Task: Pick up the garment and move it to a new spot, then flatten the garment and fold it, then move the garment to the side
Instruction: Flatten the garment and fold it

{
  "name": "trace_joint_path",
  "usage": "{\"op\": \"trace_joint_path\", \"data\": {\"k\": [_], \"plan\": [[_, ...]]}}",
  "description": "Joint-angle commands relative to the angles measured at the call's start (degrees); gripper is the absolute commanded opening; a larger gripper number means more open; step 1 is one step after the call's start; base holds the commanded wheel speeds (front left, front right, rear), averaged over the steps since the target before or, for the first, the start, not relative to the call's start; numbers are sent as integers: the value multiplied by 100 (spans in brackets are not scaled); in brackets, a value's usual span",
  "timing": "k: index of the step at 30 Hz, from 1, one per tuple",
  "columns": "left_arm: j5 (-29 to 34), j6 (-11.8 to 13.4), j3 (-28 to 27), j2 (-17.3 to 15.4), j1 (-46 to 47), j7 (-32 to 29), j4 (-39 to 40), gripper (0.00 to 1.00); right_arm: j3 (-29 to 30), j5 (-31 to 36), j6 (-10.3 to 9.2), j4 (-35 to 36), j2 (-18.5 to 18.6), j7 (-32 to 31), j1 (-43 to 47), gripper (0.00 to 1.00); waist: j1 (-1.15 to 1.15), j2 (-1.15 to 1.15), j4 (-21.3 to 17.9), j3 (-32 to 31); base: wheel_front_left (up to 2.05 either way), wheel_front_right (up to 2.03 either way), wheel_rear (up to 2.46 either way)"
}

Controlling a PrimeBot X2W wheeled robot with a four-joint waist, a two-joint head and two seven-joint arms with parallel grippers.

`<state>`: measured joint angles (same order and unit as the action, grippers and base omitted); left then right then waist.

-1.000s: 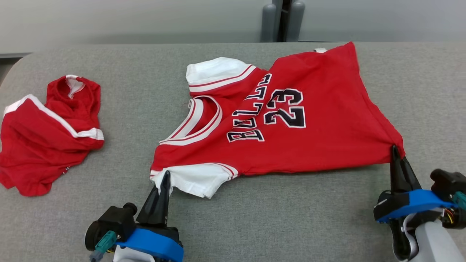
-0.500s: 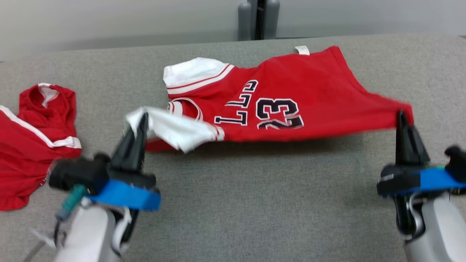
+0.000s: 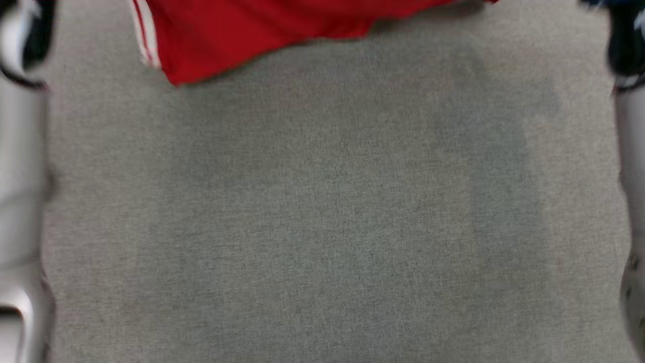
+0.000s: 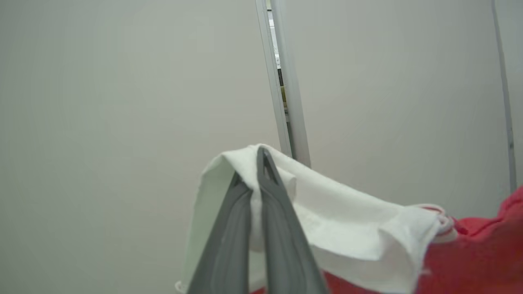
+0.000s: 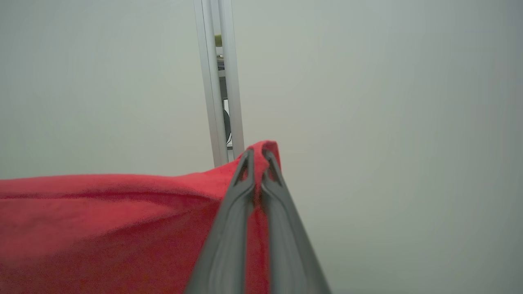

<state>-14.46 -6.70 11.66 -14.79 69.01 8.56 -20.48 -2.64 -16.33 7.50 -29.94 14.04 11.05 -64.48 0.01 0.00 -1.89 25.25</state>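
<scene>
Grey cloth table (image 3: 322,227), pale wall (image 4: 102,102) behind. One red jersey (image 5: 102,220) held up between two grippers: left gripper (image 4: 251,171) clamped tight on its white sleeve (image 4: 347,228), right gripper (image 5: 257,153) clamped tight on a red corner.

The desk (image 3: 322,212) is covered in grey woven cloth, softly and evenly lit, with a faint darker patch toward its right side. Beyond it stands a plain pale grey wall (image 4: 122,102), split by a slim upright metal post (image 4: 291,102) with a narrow gap.
</scene>
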Motion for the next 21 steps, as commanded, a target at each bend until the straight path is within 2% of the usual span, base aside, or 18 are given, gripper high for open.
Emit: {"op": "trace_joint_path", "data": {"k": [1, 7, 13, 17, 21], "plan": [[20, -15, -14, -64, 390, 14, -213, 0, -10, -10, -2, -195, 36, -16, -441, 0, -1, 0, -62, 341, 0, 0, 0], [-37, -39, 52, 33, 2032, 190, -1197, 0, 97, 180, -3, -1233, 54, 92, -1996, 0, -1, 0, -106, 463, 0, 0, 0], [97, -56, 302, 138, 3188, 293, -1856, 0, 313, 291, -2, -2202, -22, 274, -3036, 0, -1, 0, -131, 417, 0, 0, 0], [77, -73, 478, 240, 3599, 416, -2181, 0, 281, 315, -2, -2578, -88, 357, -3381, 0, -1, 0, -111, 464, 0, 0, 0], [-19, -80, 638, 250, 3662, 527, -2385, 0, 141, 251, -2, -2759, -90, 395, -3349, 0, -1, 0, -88, 578, 0, 0, 0]]}}
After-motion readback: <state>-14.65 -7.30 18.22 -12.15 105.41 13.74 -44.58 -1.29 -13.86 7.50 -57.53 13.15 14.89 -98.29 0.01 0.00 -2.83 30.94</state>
